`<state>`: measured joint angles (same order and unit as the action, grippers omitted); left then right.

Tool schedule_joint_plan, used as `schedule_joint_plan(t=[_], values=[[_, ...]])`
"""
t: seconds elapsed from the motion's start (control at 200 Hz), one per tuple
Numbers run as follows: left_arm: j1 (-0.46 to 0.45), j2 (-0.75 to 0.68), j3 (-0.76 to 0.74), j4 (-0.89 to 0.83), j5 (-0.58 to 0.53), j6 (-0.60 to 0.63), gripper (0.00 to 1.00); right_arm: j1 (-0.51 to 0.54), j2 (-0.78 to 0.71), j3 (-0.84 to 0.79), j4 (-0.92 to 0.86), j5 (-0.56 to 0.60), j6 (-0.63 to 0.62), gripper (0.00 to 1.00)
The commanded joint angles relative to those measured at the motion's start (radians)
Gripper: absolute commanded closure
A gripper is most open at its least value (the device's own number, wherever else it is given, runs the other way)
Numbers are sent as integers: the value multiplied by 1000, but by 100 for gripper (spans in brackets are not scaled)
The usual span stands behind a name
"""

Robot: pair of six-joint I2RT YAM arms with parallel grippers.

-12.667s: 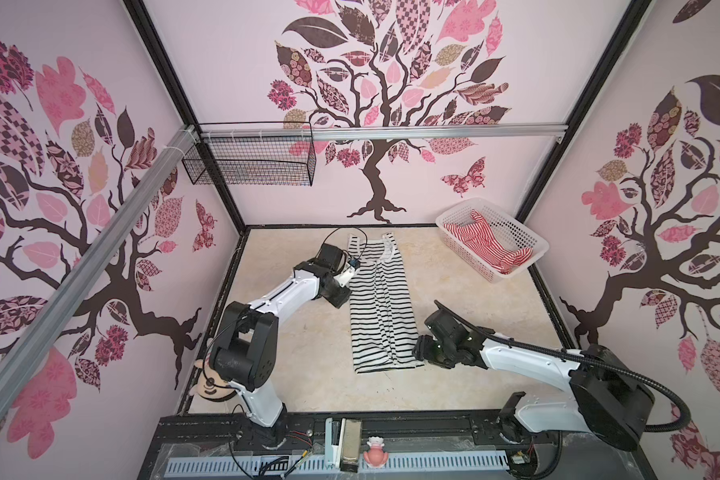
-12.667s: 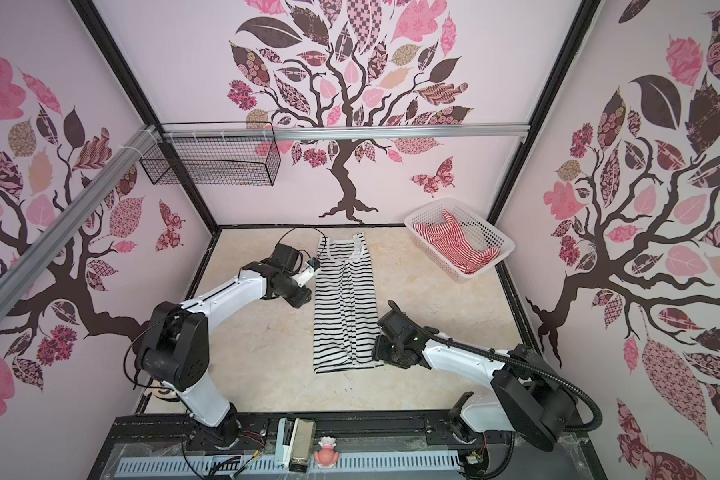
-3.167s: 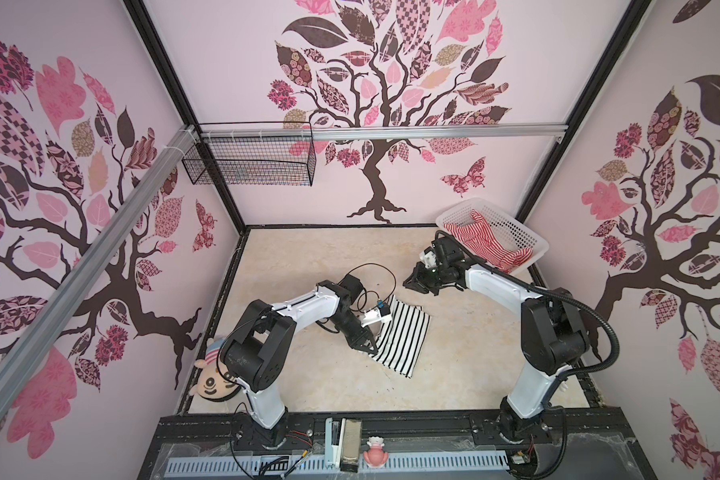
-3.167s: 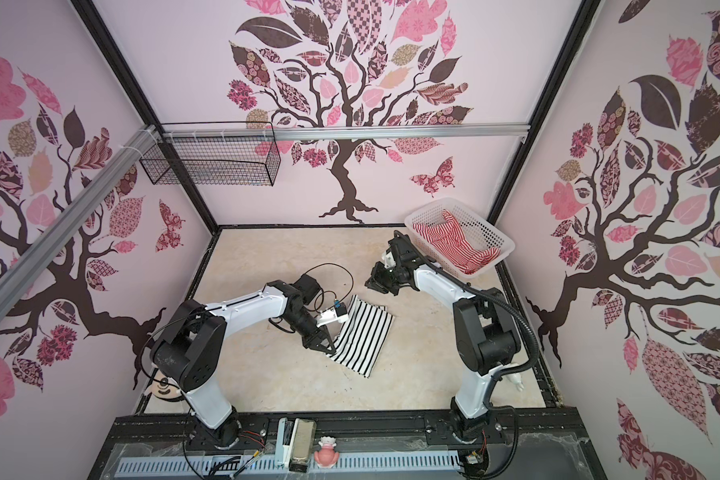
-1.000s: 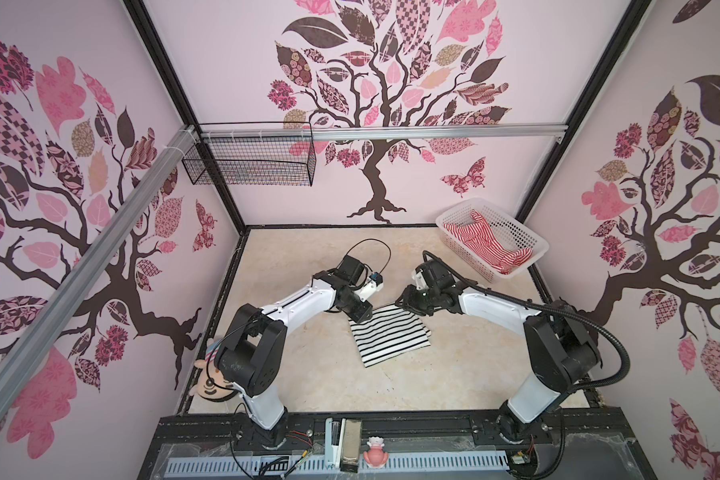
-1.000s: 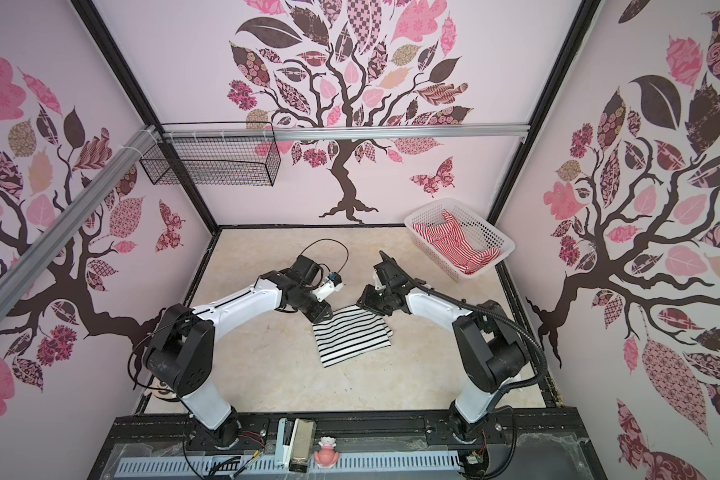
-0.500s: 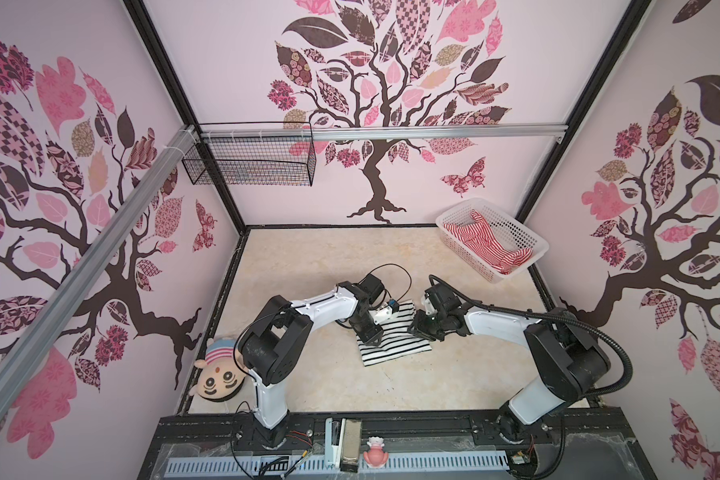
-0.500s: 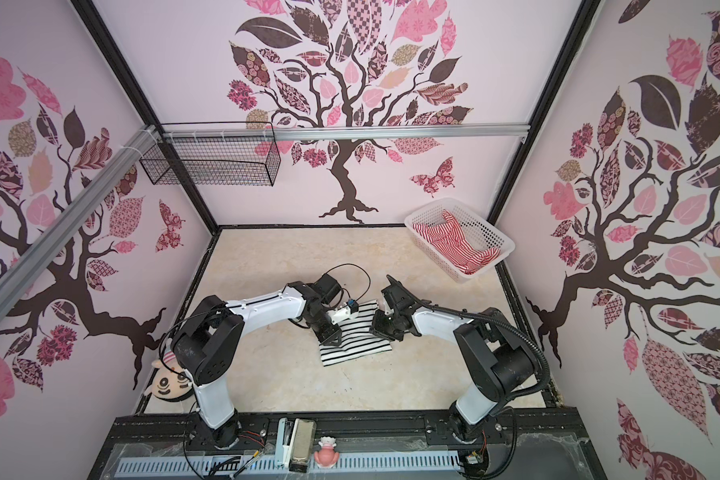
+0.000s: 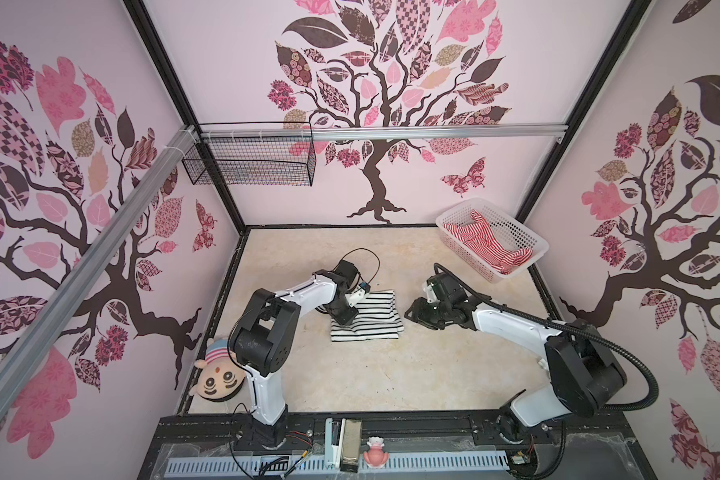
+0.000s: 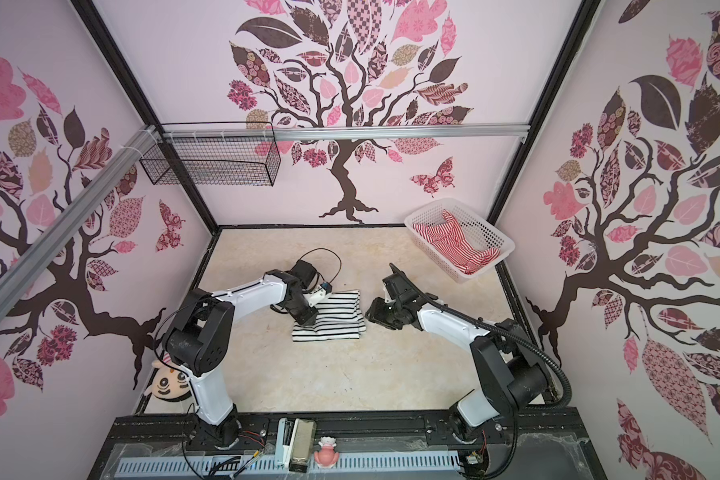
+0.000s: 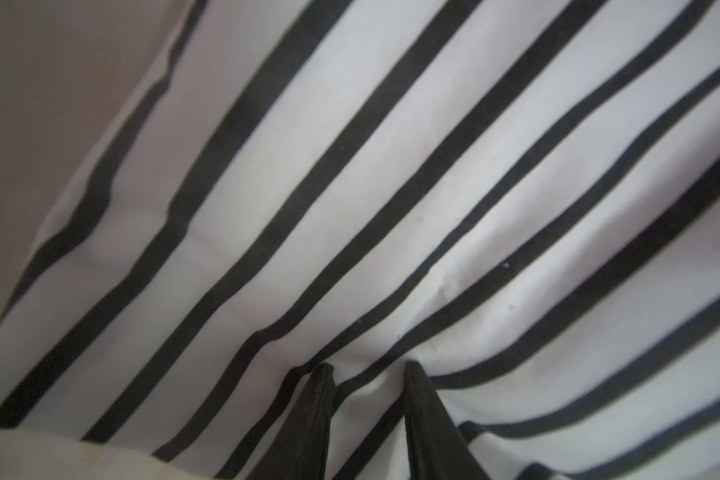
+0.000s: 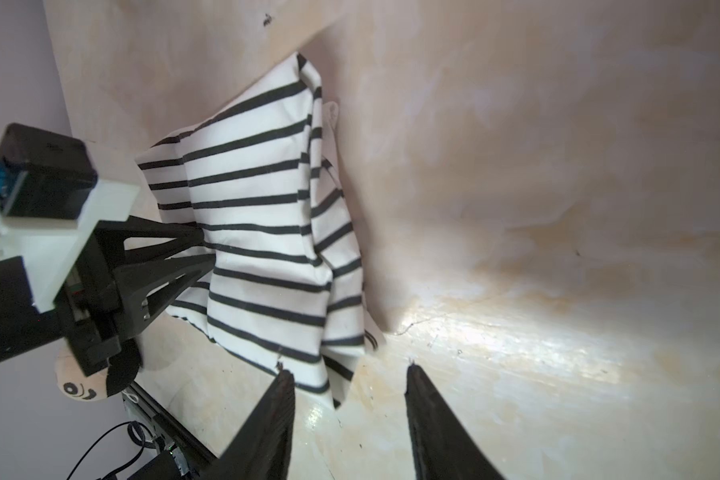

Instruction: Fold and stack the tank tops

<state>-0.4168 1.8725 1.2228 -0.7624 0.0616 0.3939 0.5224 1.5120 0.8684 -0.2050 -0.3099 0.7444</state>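
At the near edge, at 6 o'clock in both top views, a black rail (image 9: 433, 424) carries the bases of two white robot arms, with a small pink figurine (image 9: 376, 456) just in front of it. On the near left corner of the beige worktop (image 9: 391, 374), at about 8 o'clock, a round plush face (image 9: 219, 378) lies beside the left arm's base.

Near the middle of the worktop lies the black-and-white tank top (image 9: 371, 320), folded into a flat, roughly square packet with its stripes running from 9 to 3 o'clock. Its layers sit slightly uneven along the 3 o'clock edge. The left arm reaches in from 9 o'clock, and the left fingers (image 11: 313, 415) press down on the packet's 10 o'clock part. They are part open, with a small pucker of the striped cloth between the tips.

Just beside the packet's 3 o'clock edge, low over the worktop, are the right fingers (image 12: 429, 419). They stand well apart with nothing between them; in the right wrist view one tip is right at a corner of the cloth, and whether it touches cannot be told.

Farther back, in the 1 o'clock corner, a white perforated basket (image 9: 516, 224) sits at an angle. The red-and-white tank top (image 9: 481, 245) lies crumpled inside it, one strap draped up towards the rim.

On the far wall, at 11 o'clock, a black wire basket (image 9: 250, 166) hangs from a metal bar
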Motion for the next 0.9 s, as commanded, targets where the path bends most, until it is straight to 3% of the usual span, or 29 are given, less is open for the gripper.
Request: schedule_joint_plan(t=[0.0,0.085,0.25,0.395,0.545,0.735,0.89], values=[[102,22,29,-32,-96,102,67,0,16,39,-25,12,7,52],[202,25,60,-39,-116,183,68,-1,45,63,-17,9,7,52],[421,73,183,-80,-49,359,68,-25,131,171,-40,-4,-17,46],[523,101,352,-177,11,352,68,-91,229,321,-104,-23,-50,37],[461,-34,328,-212,240,232,67,-159,361,536,-206,-62,-67,29],[238,-123,132,-24,294,32,66,-185,594,945,-472,-61,-116,23],[214,-125,86,46,403,-55,67,-185,817,1332,-758,-4,-158,22]])
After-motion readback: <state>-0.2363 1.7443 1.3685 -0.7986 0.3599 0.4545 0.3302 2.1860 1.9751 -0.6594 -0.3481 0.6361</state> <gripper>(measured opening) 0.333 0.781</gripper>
